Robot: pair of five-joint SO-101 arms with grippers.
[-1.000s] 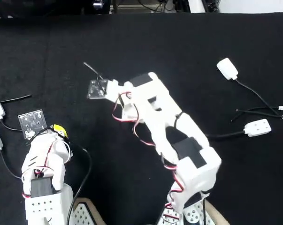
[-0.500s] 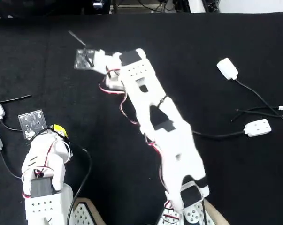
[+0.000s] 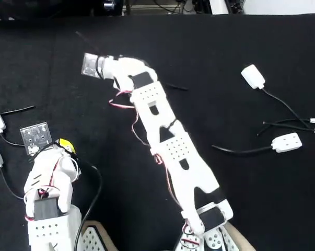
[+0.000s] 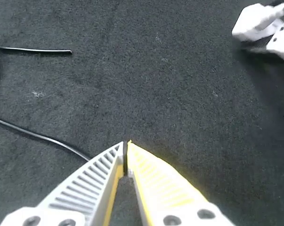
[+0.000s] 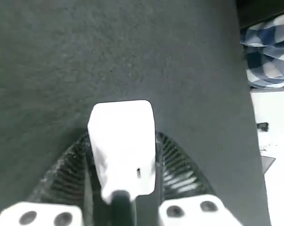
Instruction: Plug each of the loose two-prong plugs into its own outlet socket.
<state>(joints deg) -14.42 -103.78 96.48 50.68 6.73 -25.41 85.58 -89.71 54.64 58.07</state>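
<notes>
**Right wrist camera: white plug clamped in the fingers**

On my right wrist feed, the right gripper (image 5: 124,137) has a white plug (image 5: 123,141) pinched between its two black ribbed fingers (image 5: 177,165), one pressed against each side of the white body. The plug is a rounded block pointing away from the camera. Its far face is turned from me, so I can't make out the prongs. A dark cord (image 5: 122,209) leaves its near end between the fingers. Beyond it I see the dark table (image 5: 109,47). Past the table's edge there is a blue and white checked cloth (image 5: 269,52).
</notes>
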